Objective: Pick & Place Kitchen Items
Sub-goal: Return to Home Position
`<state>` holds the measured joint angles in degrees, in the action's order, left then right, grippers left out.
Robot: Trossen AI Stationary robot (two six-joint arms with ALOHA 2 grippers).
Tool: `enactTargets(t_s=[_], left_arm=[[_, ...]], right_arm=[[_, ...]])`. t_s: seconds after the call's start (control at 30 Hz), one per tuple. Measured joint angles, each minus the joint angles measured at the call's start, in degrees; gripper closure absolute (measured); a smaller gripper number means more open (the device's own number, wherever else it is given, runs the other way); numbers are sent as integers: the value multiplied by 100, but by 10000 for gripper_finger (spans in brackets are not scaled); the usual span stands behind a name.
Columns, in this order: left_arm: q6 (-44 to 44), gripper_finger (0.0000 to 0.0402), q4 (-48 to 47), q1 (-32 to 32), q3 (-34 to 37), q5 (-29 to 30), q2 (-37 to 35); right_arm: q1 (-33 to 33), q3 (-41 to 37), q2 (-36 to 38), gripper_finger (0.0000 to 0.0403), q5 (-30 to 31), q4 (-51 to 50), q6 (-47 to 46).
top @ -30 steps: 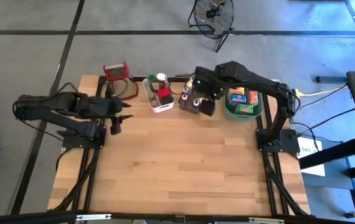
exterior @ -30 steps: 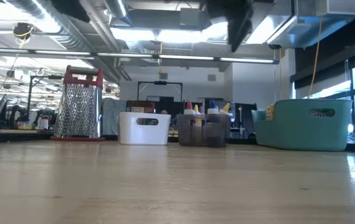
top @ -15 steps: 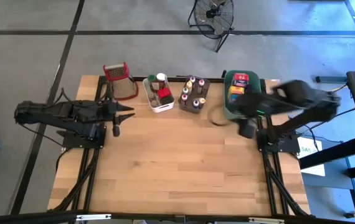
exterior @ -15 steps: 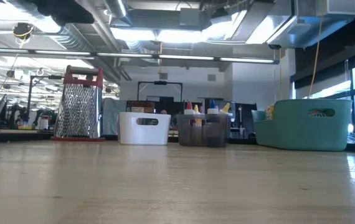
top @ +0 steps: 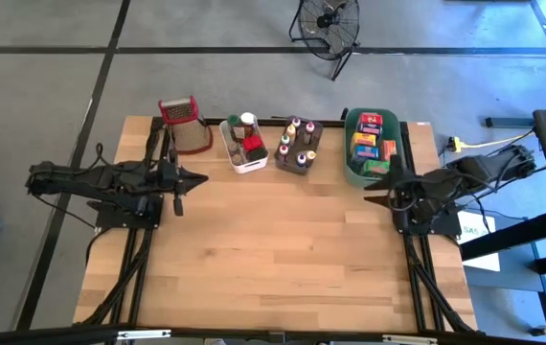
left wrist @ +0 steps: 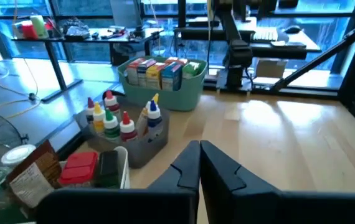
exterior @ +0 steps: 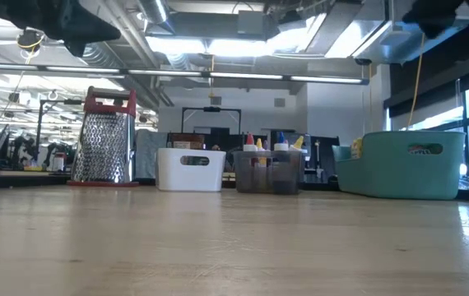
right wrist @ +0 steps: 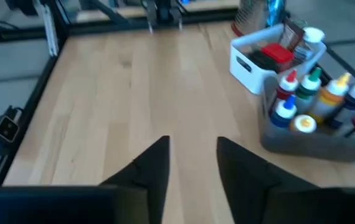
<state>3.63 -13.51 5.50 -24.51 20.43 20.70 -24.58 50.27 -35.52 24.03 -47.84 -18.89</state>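
Note:
The kitchen items stand in three tubs along the table's far edge. Jars and a red-lidded thing fill the white tub (top: 243, 151). Small bottles with coloured caps (left wrist: 120, 119) are in the grey tub (top: 298, 150). Colourful boxes (top: 373, 146) sit in the green tub (top: 352, 165). My left gripper (top: 202, 177) hangs shut and empty over the table's left part, pointing right. Over the right part, in front of the green tub, my right gripper (top: 369, 199) points left, open, with only bare table between its fingers (right wrist: 154, 163).
A metal grater with a red top (top: 181, 121) stands at the far left, beside the white tub. The wooden tabletop (top: 283, 249) between the two arms and toward the near edge is bare. Both arm bases stand at the table's left and right edges.
My right gripper has swung away from above the grey and green tubs, back toward the table's right edge, ending near its own base. My left gripper has sunk, tipped up toward level, and shut.

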Motion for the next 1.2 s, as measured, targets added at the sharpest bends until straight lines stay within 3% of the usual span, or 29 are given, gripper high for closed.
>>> enactTargets(t_s=[0.43, 0.83, 1.2], left_arm=[[-483, 400, 1198, 0, 895, -35, -61], [-643, 399, 2825, 2, 2224, -281, -75], [-649, 398, 2777, 0, 2400, -275, -51]], right_arm=[[11, -2869, 1385, 377, -247, 3232, 978], [13, -4867, 1667, 395, -331, 5659, 928], [164, -4978, 1652, 396, -814, 5788, 1539]])
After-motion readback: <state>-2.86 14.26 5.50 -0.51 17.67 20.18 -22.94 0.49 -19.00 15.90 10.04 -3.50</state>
